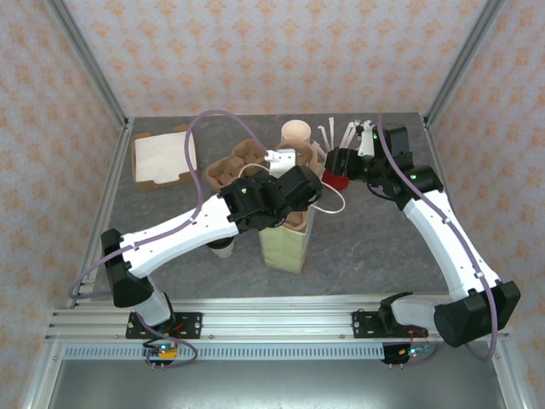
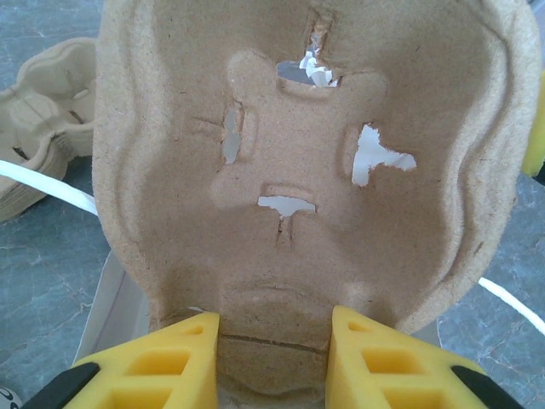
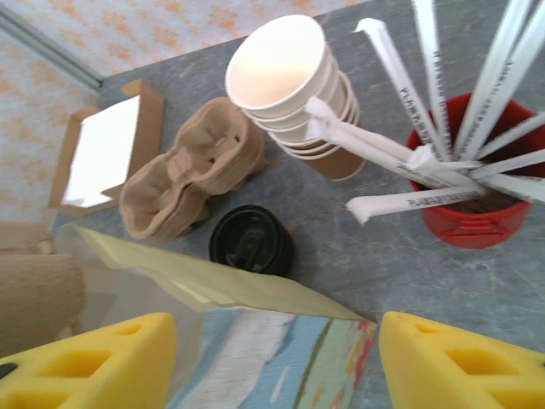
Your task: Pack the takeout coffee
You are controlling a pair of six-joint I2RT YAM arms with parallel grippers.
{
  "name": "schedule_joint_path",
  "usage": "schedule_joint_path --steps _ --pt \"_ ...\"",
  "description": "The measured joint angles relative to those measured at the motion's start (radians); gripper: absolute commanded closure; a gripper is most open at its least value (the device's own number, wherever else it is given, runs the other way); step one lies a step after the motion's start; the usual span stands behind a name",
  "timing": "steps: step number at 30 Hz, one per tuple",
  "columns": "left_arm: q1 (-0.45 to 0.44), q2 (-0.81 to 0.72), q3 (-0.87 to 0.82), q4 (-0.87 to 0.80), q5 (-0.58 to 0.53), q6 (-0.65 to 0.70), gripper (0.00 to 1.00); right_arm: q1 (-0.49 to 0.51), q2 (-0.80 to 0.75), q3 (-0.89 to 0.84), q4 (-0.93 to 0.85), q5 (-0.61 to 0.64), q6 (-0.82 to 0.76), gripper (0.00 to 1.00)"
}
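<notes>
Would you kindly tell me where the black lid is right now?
In the right wrist view, the black lid sits left of centre, beside the stacked pulp carriers and in front of the stack of paper cups.

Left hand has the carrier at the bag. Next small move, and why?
Likely ease the left hand straight down: it's shut on the pulp cup carrier, held over the open paper bag, and the carrier doesn't look seated inside yet.

- A pale green bag stands mid-table, with a brown cup carrier at its mouth.
- The left gripper is over the carrier.
- From the bag, a cup stack is at twelve o'clock.
- The right gripper and a red cup are at one o'clock.
</notes>
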Motion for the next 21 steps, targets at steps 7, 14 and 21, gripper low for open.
schedule_joint_path --steps 7,14,21 --pt "0.007 -0.027 -0.046 -0.019 0.047 0.0 0.7 0.0 0.035 0.021 0.004 -0.122 -0.043 0.41" --pt "0.027 -0.045 -0.064 -0.037 0.086 0.002 0.7 0.0 0.116 0.04 -0.013 -0.217 -0.076 0.4" --pt "0.029 -0.045 -0.064 -0.047 0.111 0.012 0.71 0.001 0.13 0.042 -0.014 -0.266 -0.083 0.38"
